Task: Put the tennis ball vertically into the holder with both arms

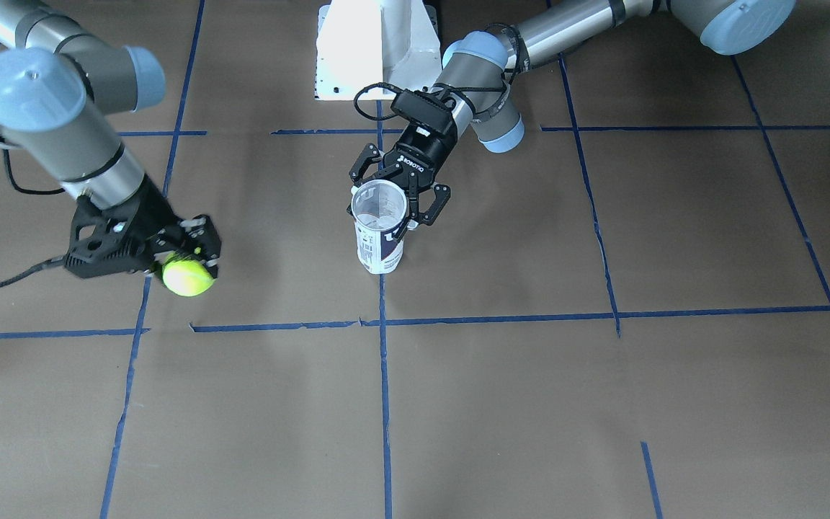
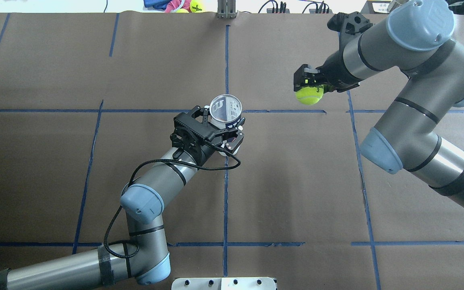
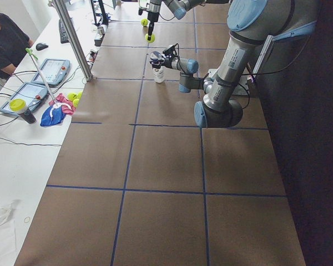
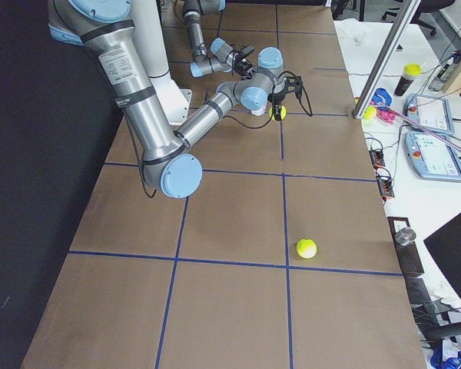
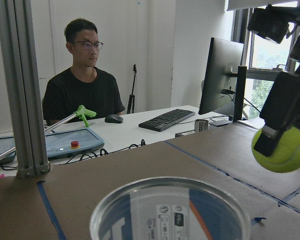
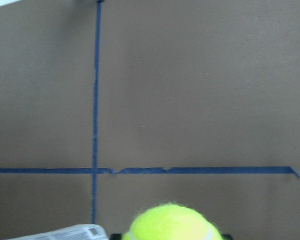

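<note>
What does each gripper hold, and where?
Left gripper: the holder, around its upper wall near the mouth. Right gripper: the tennis ball, across its sides.

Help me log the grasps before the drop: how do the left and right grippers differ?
The left gripper clamps the clear can near its open rim; the right gripper clamps the tennis ball. The left gripper reaches in sideways; the right gripper points down at the table, ball held clear of it. Both are black and shut on what they hold.
</note>
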Robot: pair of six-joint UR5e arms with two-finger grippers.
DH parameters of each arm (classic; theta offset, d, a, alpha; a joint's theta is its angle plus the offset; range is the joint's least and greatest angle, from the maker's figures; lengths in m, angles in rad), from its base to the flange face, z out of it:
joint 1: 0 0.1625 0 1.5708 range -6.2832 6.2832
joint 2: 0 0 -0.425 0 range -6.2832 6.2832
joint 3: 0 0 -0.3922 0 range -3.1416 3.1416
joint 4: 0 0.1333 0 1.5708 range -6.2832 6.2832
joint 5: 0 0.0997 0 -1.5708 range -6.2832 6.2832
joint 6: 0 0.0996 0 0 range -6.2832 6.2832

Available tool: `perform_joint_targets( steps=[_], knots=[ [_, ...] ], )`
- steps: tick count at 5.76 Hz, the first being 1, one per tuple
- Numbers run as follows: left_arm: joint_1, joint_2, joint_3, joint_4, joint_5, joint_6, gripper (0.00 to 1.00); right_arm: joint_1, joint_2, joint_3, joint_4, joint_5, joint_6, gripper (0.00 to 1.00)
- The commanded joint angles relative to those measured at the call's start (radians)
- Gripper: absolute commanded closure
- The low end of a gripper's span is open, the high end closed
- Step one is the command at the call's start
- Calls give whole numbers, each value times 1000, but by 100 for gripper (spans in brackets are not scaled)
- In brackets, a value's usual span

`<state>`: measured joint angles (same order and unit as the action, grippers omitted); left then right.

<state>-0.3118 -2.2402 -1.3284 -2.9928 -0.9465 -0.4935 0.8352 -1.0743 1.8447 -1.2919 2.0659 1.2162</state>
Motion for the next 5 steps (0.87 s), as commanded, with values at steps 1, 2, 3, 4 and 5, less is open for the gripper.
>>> perform_joint_targets(
  steps=[1,2,3,4,5],
  knots=[
    [0,-1,2,0,-2,0,16,-43,133,56,-3,0,276,89],
    [0,-1,0,0,0,1,15,-69,157,57,-3,-19,311,83],
    [0,-1,-2,0,0,0,14,-133,174,51,-3,-106,328,80],
    [0,-1,-2,0,0,0,13,-168,198,42,-35,-160,335,80],
    [2,-1,-5,0,0,0,13,-172,227,21,-81,-165,335,80]
  ],
)
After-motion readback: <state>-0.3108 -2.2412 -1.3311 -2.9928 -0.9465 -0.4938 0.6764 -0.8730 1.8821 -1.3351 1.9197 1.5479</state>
